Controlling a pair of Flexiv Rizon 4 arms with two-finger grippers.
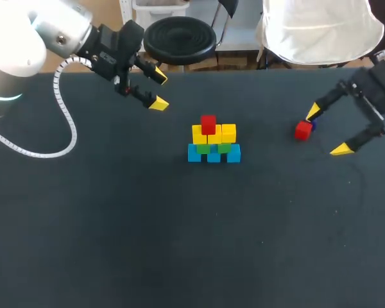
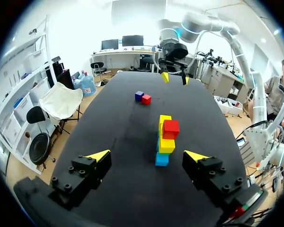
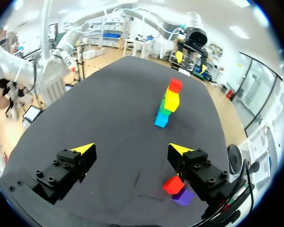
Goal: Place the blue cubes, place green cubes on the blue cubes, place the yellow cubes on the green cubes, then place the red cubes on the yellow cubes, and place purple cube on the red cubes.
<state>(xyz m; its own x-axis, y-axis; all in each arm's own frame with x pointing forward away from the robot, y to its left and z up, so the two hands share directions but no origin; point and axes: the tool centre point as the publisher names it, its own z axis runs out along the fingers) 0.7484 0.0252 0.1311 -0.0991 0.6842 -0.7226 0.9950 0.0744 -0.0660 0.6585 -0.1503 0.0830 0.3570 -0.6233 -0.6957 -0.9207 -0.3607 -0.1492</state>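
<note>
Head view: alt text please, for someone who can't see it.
A cube pyramid stands mid-table: blue row, green, yellow, one red cube on top. A loose red cube and a purple cube sit by the open right pincer; the open left pincer hangs apart.

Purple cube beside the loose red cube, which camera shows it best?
Left wrist view: the small purple cube sits unobstructed. Right wrist view has the small red cube overlapping it; head view shows a sliver.

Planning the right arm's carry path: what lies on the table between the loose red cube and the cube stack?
Nothing: the head view shows only bare black table between the loose red cube and the cube stack.
</note>
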